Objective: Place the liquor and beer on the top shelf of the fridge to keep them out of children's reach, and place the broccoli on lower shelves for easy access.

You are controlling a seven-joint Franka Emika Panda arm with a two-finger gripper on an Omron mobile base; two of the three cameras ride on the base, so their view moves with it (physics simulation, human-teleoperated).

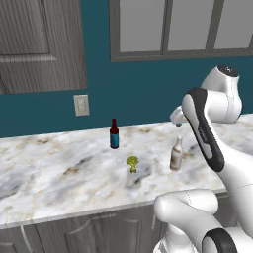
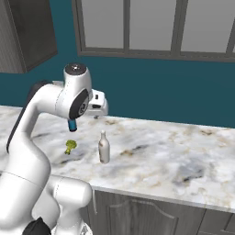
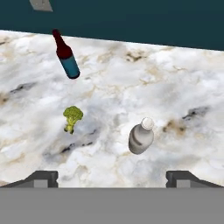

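Overhead, a marble table (image 1: 59,168) runs along a teal wall, its front edge above grey cabinet doors. All three items stand on it, none touching another.

The white arm rises beside the table's front edge and bends over it. Its tool (image 3: 112,177) hangs above the table, looking down on the items; its two dark tips sit wide apart with nothing between them.

The liquor (image 1: 176,154), a pale long-necked bottle, stands upright roughly midway between the wall edge and the front edge. In the hand view it sits just above the gap between the tips.

The beer (image 1: 114,134), dark with a blue label band, stands upright nearer the wall edge, apart from the liquor.

The broccoli (image 1: 132,163), a small yellow-green floret, rests between the two bottles, closer to the front edge than the beer.

A pale wall socket (image 1: 81,105) sits on the wall above the table.
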